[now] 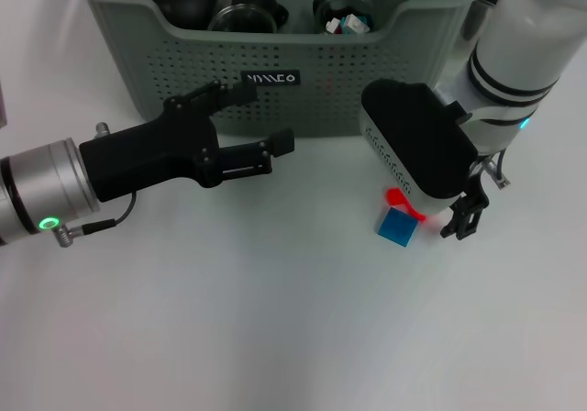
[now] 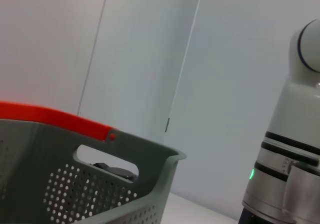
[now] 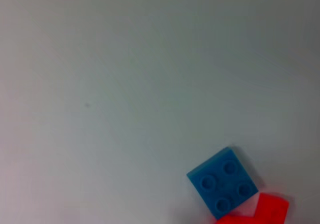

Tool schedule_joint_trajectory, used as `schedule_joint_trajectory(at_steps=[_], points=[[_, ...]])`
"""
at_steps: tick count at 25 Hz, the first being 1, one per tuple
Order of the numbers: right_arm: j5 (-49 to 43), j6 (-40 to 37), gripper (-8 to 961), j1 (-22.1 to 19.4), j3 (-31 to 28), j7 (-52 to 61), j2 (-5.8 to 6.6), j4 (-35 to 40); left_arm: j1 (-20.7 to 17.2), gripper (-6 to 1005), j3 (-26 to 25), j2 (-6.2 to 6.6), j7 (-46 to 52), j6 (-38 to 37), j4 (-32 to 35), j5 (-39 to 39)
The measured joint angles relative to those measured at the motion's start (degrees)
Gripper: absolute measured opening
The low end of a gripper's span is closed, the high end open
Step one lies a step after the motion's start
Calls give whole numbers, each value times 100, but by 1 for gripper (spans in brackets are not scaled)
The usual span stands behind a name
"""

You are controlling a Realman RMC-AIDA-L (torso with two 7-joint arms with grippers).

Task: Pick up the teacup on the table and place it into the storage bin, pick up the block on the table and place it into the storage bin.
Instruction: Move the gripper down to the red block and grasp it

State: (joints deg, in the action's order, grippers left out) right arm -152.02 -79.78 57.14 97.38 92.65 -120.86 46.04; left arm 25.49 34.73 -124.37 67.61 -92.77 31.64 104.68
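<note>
Because the right gripper (image 1: pixel 456 216) sits at centre right just beside the blue block (image 1: pixel 397 226), fingers unreadable, it may nudge it aside; left gripper (image 1: pixel 261 122) hovers spread wide, empty.

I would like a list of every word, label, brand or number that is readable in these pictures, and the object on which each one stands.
Small black label on the front wall of the large grey-green perforated plastic storage bin: white lettering, too blurred to read with certainty.
Blue square studded plastic block: no text visible.
Left gripper: no markings visible.
Right gripper: small markings along the edge of its white housing, too small to read.
Nothing else carries text.
</note>
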Motion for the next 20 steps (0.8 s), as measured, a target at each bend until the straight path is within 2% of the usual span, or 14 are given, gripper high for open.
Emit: schedule_joint_trajectory(at_steps=[11,17,20], points=[[59,226,879,52,0,-37,1,-221,4,948,-83,0,7,14,0,-10],[60,327,651,63,7,-37,1,-279,17,948,-145,0,9,-6,0,-10],[60,350,653,69,9,-37,1,-279,18,948,-146,0,15,-14,0,-10]])
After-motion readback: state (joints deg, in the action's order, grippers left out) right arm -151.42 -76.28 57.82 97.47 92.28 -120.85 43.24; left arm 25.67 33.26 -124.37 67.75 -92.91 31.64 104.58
